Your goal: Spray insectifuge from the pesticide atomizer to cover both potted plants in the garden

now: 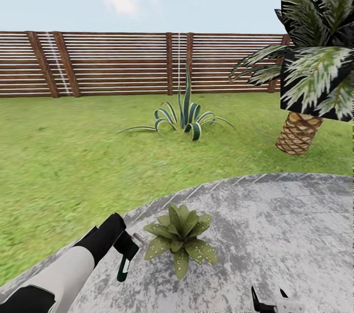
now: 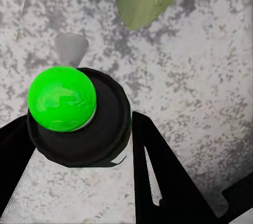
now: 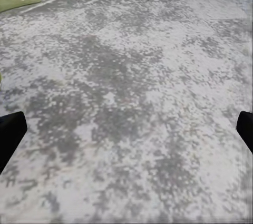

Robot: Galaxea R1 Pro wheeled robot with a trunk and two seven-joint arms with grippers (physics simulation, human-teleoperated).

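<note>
**One plant beside your loaded left hand**

One arm enters the head view at lower left: your left hand [image 1: 124,249] grips the pesticide atomizer [image 1: 123,269], whose dark-green body with its white label hangs below the black fingers, over the paved patio [image 1: 275,234] near its edge with the lawn [image 1: 59,156]. A small grey nozzle points from the hand toward the potted plant [image 1: 181,239], which sits just beside it on the patio, its speckled leaves spread low. In the left wrist view you look down on the atomizer's black spray head [image 2: 89,129], capped by a bright green ball [image 2: 62,97], with the black fingers [image 2: 168,182] closed against it on both sides and one leaf tip near the grey nozzle. Farther back on the lawn stands a striped agave [image 1: 184,119] before the slatted fence [image 1: 113,65]. At right, a palm [image 1: 307,87] rises from the grass. Your right hand [image 1: 270,303] peeks in at the bottom edge; in its wrist view the fingertips [image 3: 10,132] sit spread wide over bare paving.
</note>
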